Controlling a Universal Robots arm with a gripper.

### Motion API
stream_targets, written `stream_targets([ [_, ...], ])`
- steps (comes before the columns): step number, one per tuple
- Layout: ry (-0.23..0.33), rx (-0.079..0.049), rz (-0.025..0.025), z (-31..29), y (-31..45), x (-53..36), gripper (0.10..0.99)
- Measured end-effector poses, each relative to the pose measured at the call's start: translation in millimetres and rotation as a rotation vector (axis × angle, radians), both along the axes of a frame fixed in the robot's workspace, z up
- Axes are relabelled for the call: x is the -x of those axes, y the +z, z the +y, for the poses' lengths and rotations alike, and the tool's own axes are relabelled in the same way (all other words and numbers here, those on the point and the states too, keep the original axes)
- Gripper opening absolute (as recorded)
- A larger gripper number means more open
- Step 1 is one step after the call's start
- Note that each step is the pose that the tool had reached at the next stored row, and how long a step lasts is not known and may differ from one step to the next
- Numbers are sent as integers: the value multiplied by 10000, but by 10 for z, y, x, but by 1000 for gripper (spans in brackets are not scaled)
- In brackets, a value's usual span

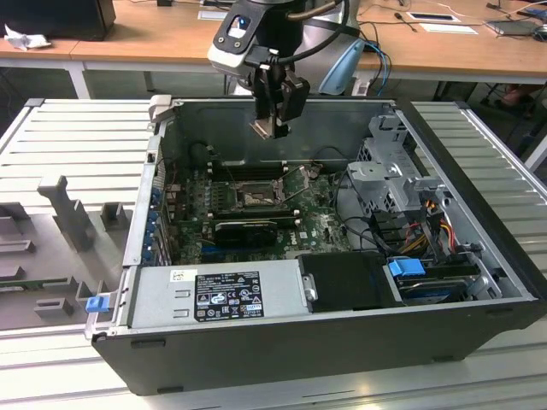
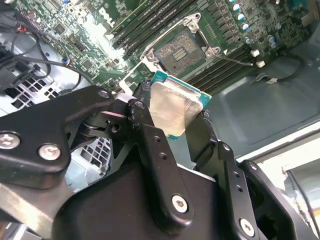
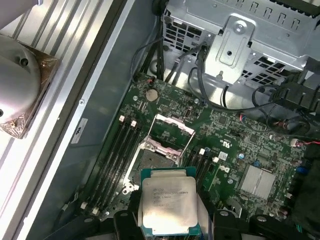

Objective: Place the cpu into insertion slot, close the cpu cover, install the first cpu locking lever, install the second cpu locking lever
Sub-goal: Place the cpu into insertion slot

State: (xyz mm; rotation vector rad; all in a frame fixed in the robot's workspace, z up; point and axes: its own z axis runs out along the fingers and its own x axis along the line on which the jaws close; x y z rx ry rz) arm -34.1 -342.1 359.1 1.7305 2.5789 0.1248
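Observation:
My gripper (image 1: 275,120) hangs above the open computer case, shut on the cpu (image 1: 263,128). The chip is a flat square with a pale silver top and a teal edge. In both wrist views it sits between the black fingers (image 2: 150,145), cpu (image 2: 172,107) (image 3: 167,205). Below it on the green motherboard lies the insertion slot (image 1: 255,198) (image 2: 179,52) (image 3: 152,162), its brownish contact field bare. The cpu cover (image 3: 172,132) stands swung open at the slot's right side. There is a clear gap between the chip and the slot.
A grey power supply (image 1: 218,295) fills the case front. A metal drive cage (image 1: 397,162) (image 3: 240,45) with cables stands at the exterior view's right. A long black card (image 1: 248,229) lies just in front of the slot. Black memory slots (image 3: 112,160) flank it.

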Motion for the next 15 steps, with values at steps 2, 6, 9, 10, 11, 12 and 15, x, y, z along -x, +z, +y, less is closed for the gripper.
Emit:
stream_targets([
  [2, -180, 0, 0, 0, -2, 0, 525],
  [6, -521, 0, 0, 0, -4, 0, 525],
  [9, -754, 0, 0, 0, -5, 0, 525],
  [10, -886, 2, -1, 0, -8, 0, 525],
  [11, -986, 9, -1, 0, -10, 0, 525],
  [12, -1205, 19, -1, 0, -13, 0, 525],
  [15, -1866, 20, 0, 0, -25, 0, 525],
])
